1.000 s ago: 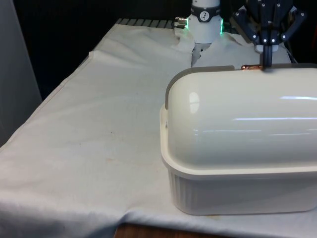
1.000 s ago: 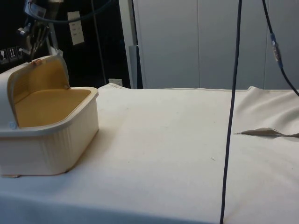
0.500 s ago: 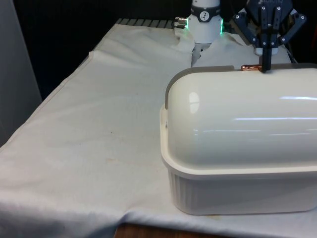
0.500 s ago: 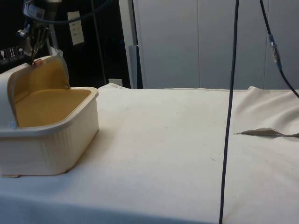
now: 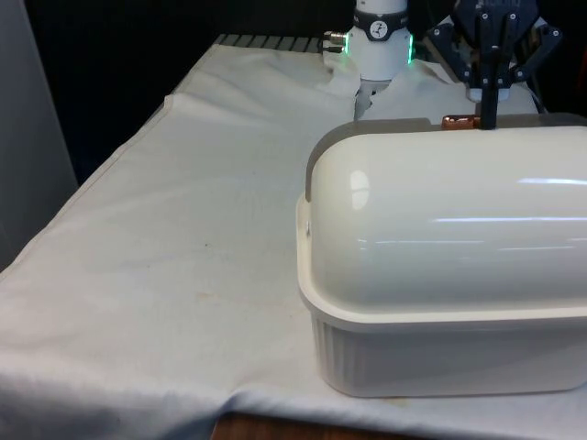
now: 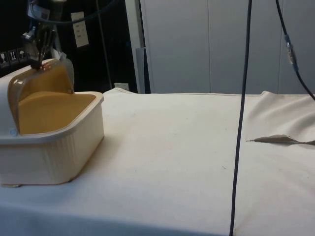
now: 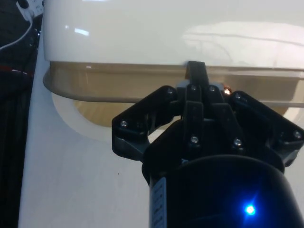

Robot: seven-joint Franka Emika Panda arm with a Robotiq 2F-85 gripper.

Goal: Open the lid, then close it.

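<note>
Nearest you, the bread box (image 5: 440, 357) sits on the cloth (image 5: 183, 229) at the front view's right, its rolling lid (image 5: 449, 220) raised most of the way, tan inside (image 6: 49, 105) exposed in the side view. Beyond, at the lid's far top edge, your gripper (image 5: 486, 115) is shut, its fingertips pressed against that edge at the copper handle (image 5: 459, 120). Watch that thin handle: I judge the fingertips could slip off if the arc drifts, and the lid would drop. No readable brand or label on the box.

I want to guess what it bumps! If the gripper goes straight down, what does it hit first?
The gripper points down at the lid's copper handle, right at its fingertips. It would probably meet the handle first.
</note>
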